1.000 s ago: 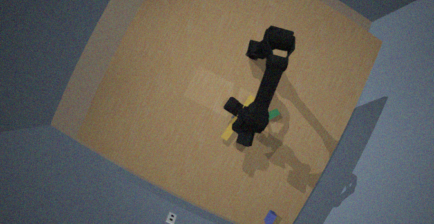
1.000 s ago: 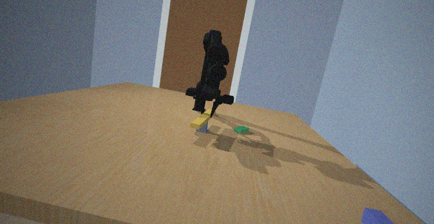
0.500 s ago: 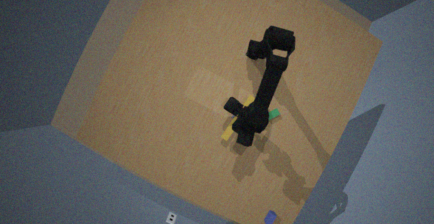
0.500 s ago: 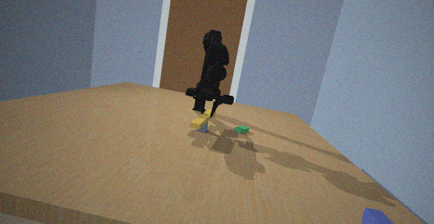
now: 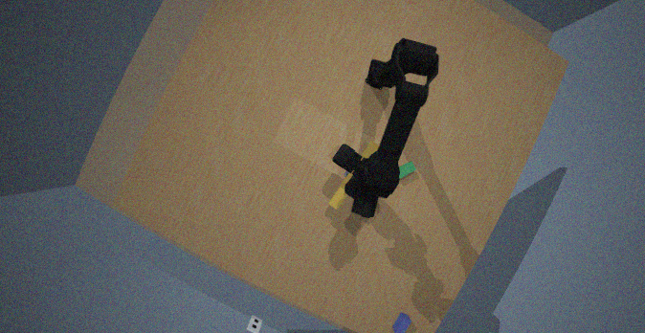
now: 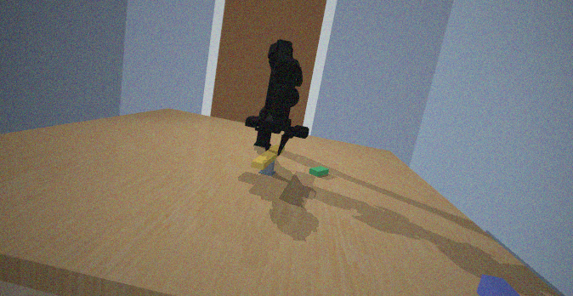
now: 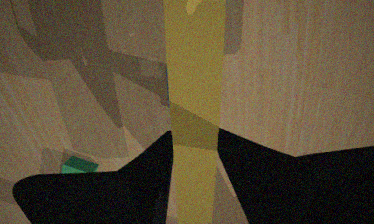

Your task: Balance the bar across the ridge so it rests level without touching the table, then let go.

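Observation:
The yellow bar [image 5: 339, 196] [image 6: 263, 159] [image 7: 194, 65] is long and flat. In the exterior view it lies over the blue-grey ridge [image 6: 268, 168], above the table; whether it touches the ridge top, and whether it is exactly level, I cannot tell. My gripper [image 6: 274, 151] [image 7: 193, 134] is shut on the bar, with one black finger at each side of it. In the wrist view the bar runs straight up between the fingers. In the top view the arm hides the bar's middle and nearly all of the ridge.
A green block [image 5: 407, 170] [image 6: 319, 171] [image 7: 79, 165] lies on the table close to the gripper, on the other side from the ridge. A blue-violet block [image 5: 402, 322] [image 6: 496, 286] is far off near the table's edge. Arm shadows cross the wooden table [image 5: 239, 161] [image 6: 149, 228].

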`<act>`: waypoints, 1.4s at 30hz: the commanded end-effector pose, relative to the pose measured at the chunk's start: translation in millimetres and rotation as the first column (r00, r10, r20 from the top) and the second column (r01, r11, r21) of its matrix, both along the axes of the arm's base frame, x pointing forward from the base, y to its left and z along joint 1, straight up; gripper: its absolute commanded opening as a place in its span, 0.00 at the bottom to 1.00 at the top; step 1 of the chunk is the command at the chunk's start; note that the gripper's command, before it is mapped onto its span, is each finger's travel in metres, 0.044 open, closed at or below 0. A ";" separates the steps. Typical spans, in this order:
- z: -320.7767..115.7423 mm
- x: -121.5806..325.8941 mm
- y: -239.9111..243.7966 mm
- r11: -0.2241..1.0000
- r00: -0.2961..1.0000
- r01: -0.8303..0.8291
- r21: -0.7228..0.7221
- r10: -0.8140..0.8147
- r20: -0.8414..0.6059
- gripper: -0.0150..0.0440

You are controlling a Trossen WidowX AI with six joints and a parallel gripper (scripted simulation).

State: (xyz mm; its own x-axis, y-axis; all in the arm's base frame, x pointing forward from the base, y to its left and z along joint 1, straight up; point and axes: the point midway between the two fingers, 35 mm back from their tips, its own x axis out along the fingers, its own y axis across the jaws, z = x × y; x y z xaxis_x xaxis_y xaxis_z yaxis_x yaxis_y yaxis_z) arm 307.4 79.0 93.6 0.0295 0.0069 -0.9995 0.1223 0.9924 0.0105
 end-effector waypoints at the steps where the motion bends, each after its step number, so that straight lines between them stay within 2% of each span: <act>1: -0.1 0.0 0.0 1.000 1.000 0.000 0.000 0.000 0.000 0.25; 25: -0.1 0.0 0.0 1.000 1.000 0.000 0.000 0.000 0.000 0.25; 31: -0.1 0.0 0.0 1.000 1.000 0.000 0.000 0.000 0.000 0.52; 42: -0.1 0.0 0.0 1.000 1.000 0.000 0.000 0.000 0.000 0.54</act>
State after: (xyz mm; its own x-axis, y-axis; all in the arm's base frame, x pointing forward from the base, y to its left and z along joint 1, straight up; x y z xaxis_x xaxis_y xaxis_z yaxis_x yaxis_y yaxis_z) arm 307.4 79.0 93.6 0.0293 0.0070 -0.9995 0.1223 0.9924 0.0105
